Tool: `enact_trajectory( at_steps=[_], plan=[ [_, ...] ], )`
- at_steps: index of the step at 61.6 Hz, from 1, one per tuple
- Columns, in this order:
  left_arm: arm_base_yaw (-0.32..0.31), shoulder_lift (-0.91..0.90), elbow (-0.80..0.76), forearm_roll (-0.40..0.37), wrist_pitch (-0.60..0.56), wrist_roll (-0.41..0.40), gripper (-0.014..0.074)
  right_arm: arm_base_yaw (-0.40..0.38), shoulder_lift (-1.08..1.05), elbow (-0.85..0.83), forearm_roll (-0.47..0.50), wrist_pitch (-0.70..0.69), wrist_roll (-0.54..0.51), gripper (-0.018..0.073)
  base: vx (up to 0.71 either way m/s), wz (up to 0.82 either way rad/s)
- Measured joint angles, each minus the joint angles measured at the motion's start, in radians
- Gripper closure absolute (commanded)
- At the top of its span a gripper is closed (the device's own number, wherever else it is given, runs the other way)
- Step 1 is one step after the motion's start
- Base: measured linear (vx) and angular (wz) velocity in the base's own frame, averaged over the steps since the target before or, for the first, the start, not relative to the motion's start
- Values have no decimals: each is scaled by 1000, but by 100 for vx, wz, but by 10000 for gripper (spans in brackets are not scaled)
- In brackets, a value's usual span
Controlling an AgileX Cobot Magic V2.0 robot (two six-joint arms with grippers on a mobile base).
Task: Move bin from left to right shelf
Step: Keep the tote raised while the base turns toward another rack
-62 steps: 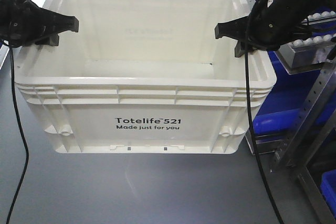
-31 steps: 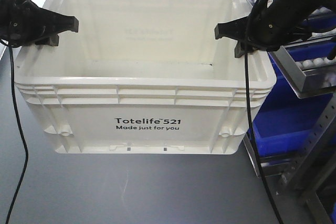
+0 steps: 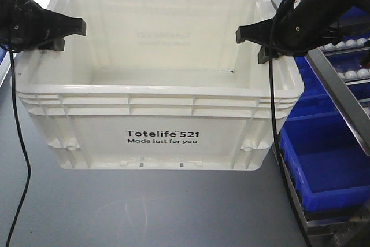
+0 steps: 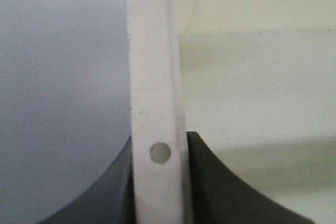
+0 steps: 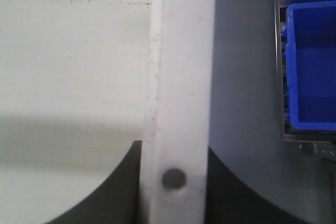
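I have the bin [image 3: 162, 108] gripped from both sides, its printed long wall facing my front camera. The left gripper [image 3: 65, 34] is clamped on the rim of the left short wall, one finger inside the bin and one outside. My left wrist camera confirms it: the white rim [image 4: 155, 77] runs straight up between two dark fingers [image 4: 102, 198] that press against it on both faces, beside a small round hole in the rim. The right gripper [image 3: 256, 43] is clamped the same way on the right short wall, and in the right wrist view the rim [image 5: 181, 66] sits tight between its fingers [image 5: 105, 195].

The bin is upright, level and empty, and it spans the gap between the two arms over the grey floor [image 3: 144, 212]. The shelf [image 3: 341, 99] stands just beside the bin's right wall. Its steel rail slants down the right edge of my view, with white rollers [image 3: 352, 73] behind it. The bin is not on the shelf. A blue bin [image 3: 329, 160] sits lower down in the rack, near the white bin's right bottom corner. Black cables hang from both arms.
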Motion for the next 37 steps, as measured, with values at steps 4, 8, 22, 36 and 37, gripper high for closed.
enact_trajectory(
  at_steps=[4, 8, 22, 36, 37],
  plan=[
    [0, 0, 0, 0, 0, 0, 602, 0, 0, 0, 0, 0, 0, 538, 33, 7],
    [0, 0, 0, 0, 0, 0, 602, 0, 0, 0, 0, 0, 0, 538, 34, 6],
    [0, 0, 0, 1, 0, 0, 602, 0, 0, 0, 0, 0, 0, 538, 35, 3],
    [0, 0, 0, 1, 0, 0, 602, 0, 0, 0, 0, 0, 0, 538, 35, -2],
    [0, 0, 0, 1, 0, 0, 602, 0, 0, 0, 0, 0, 0, 538, 35, -3]
  ],
)
